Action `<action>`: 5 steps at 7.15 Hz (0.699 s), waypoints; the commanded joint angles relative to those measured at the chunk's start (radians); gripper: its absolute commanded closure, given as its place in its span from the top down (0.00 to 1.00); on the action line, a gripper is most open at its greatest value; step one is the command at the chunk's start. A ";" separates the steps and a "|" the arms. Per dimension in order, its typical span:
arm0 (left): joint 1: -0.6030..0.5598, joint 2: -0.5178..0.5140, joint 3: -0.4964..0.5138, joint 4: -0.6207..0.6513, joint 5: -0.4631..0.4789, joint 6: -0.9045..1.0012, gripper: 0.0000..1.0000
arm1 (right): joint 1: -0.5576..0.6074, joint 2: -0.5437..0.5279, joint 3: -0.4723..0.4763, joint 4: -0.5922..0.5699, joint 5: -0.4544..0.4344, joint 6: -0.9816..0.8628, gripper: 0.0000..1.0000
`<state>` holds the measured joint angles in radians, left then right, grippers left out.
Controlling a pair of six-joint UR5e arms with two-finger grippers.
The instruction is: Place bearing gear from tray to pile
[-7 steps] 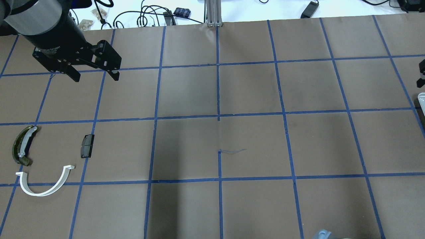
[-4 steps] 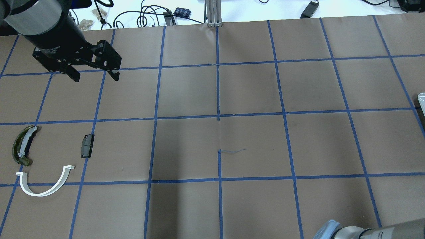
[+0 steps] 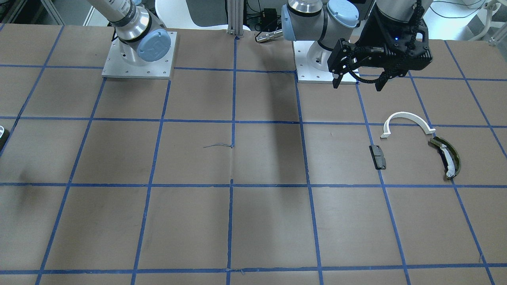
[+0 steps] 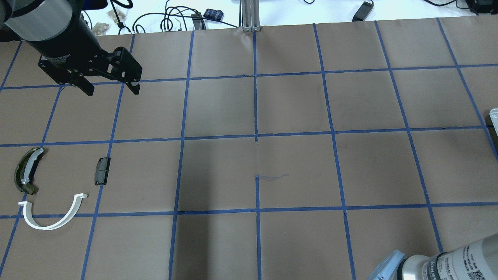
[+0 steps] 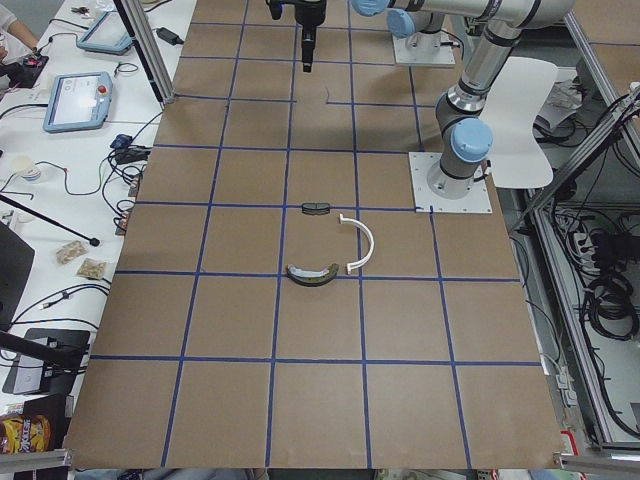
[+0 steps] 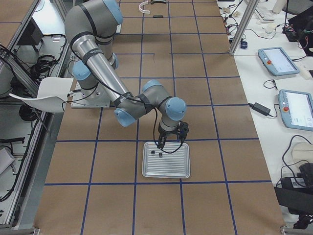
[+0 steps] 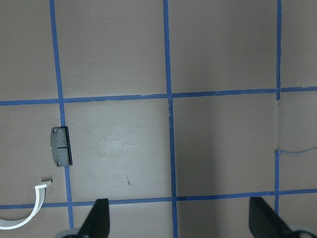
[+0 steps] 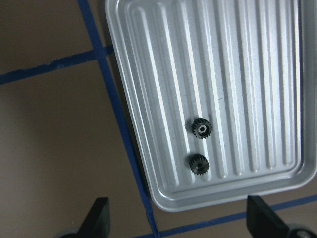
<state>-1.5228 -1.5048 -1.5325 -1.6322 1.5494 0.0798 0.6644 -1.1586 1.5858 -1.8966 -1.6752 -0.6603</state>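
Observation:
Two small black bearing gears (image 8: pixel 201 129) (image 8: pixel 198 163) lie in the ribbed metal tray (image 8: pixel 237 74), near its corner. My right gripper (image 8: pixel 178 223) is open and empty, hovering over that end of the tray (image 6: pixel 166 166). The pile lies on the table's left: a white half-ring (image 4: pixel 46 228), an olive curved piece with a white strip (image 4: pixel 25 171) and a dark grey block (image 4: pixel 102 171). My left gripper (image 4: pixel 113 92) is open and empty, raised beyond the pile. It also shows in the front view (image 3: pixel 358 86).
Brown paper with a blue tape grid covers the table (image 4: pixel 256 155). A sliver of the tray's edge (image 4: pixel 494 116) shows at the overhead view's right. The right arm's elbow (image 4: pixel 428 266) fills the bottom right corner. Cables and a metal post (image 4: pixel 249 15) lie beyond the far edge.
The right gripper has left the overhead view's right edge, and the right arm's elbow has swung into the bottom right corner. The left arm and the pile have not moved.

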 commanded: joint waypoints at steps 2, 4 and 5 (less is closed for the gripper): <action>0.000 0.000 0.000 0.000 0.000 0.000 1.00 | -0.019 0.114 0.003 -0.137 -0.003 -0.016 0.93; 0.001 0.000 0.000 0.000 0.001 0.000 1.00 | -0.019 0.152 0.005 -0.179 -0.005 -0.021 0.83; 0.001 0.000 0.000 0.000 0.001 0.000 1.00 | -0.019 0.160 0.005 -0.179 -0.006 -0.019 0.83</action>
<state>-1.5223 -1.5048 -1.5324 -1.6322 1.5503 0.0798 0.6461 -1.0141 1.5902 -2.0646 -1.6796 -0.6795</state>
